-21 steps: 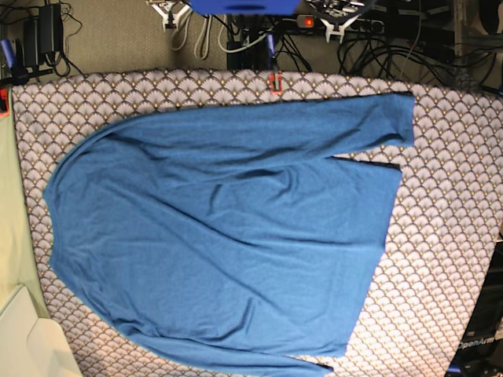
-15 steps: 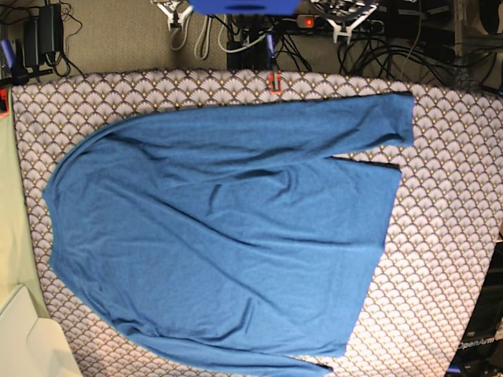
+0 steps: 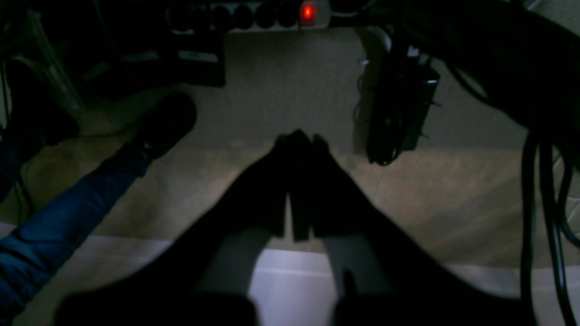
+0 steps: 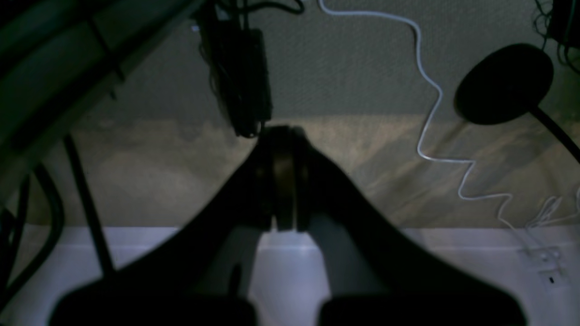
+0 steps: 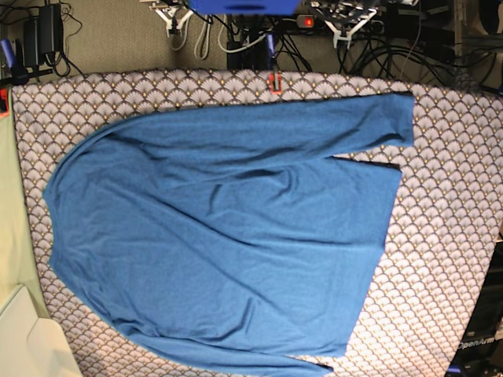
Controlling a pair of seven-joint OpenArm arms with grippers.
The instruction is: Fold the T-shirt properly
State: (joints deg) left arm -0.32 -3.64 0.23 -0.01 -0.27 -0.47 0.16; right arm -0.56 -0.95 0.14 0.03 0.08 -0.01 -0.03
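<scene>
So we have the T-shirt [image 5: 220,243] spread flat on the desk [image 5: 448,259], long axis left-right in base view, one sleeve along the far edge. Both claws clenched empty, parked beyond that edge: left claw [image 3: 297,181], right claw [image 4: 283,176]. Neither clearly nearer.

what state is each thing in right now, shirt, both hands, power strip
T-shirt: spread flat and unfolded on the tablecloth, one sleeve laid along the far edge, some wrinkles
left hand: shut, holding nothing, off the table
right hand: shut, holding nothing, off the table
power strip: switch light glowing red
</scene>
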